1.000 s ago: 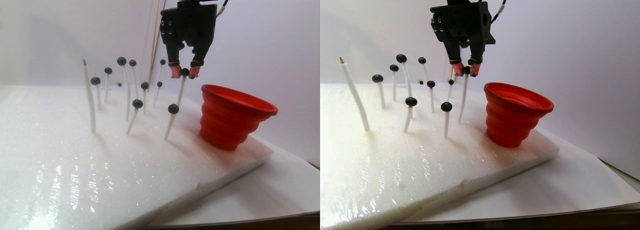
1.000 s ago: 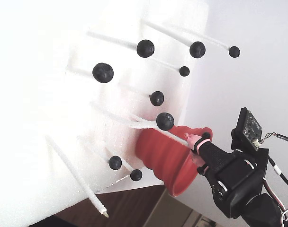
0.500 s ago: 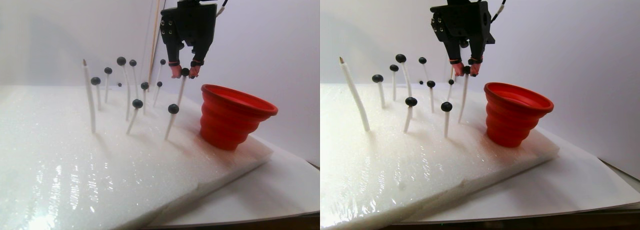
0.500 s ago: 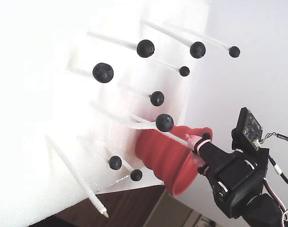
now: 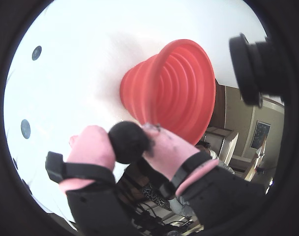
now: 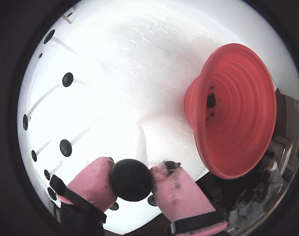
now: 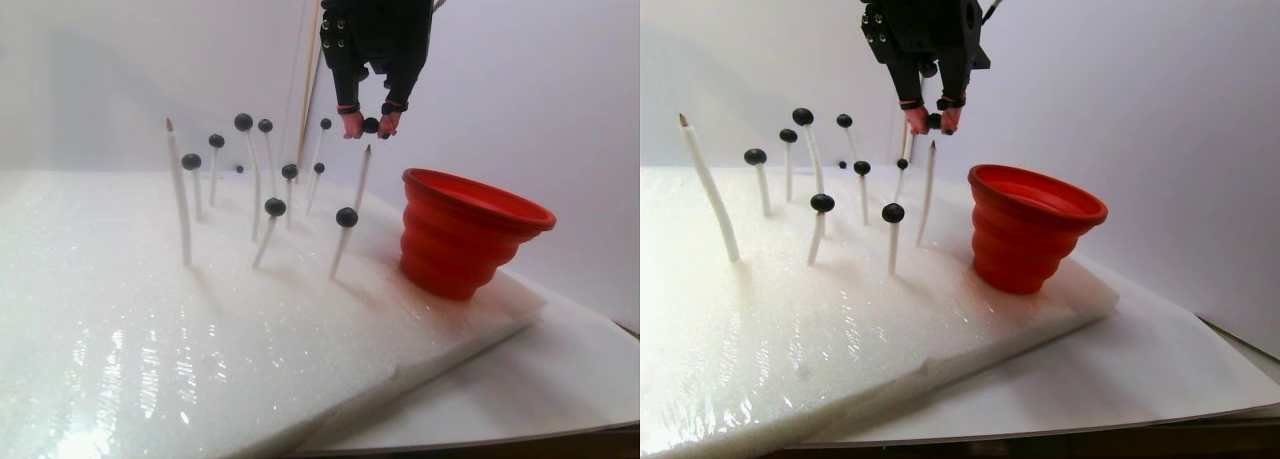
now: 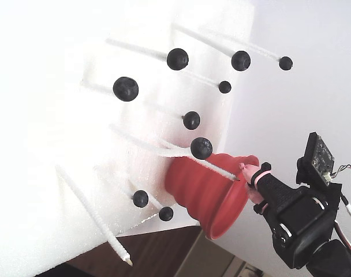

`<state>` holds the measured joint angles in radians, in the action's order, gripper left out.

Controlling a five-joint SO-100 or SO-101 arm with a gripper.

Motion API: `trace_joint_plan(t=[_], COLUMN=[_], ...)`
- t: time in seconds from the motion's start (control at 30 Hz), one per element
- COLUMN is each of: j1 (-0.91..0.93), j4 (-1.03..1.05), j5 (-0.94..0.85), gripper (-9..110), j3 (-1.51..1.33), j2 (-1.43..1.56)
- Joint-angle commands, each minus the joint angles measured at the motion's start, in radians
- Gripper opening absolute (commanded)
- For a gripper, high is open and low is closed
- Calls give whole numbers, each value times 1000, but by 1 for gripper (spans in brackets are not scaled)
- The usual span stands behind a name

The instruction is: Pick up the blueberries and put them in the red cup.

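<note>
Black gripper with pink fingertips clamped on one small matte blue-black ball, held above a bare white stick, left of the red ribbed cone-shaped cup in the stereo view. Risk: ball seated only at pad tips; may slip, or drop short of the rim.

One small round blueberry is up in the air, pinched between pink fingertips, while other blueberries sit on thin white sticks to the left of the red cup, which stands upright, tilted slightly.
</note>
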<state>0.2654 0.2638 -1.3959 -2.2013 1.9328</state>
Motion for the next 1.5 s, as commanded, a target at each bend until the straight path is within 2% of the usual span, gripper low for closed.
trace_joint_plan(t=[0.0, 0.63, 1.47], j1=[69, 198, 325], j4=[11, 57, 11], j5=[2, -20, -41], gripper=[12, 12, 13], j3=[34, 21, -18], j2=[114, 152, 81])
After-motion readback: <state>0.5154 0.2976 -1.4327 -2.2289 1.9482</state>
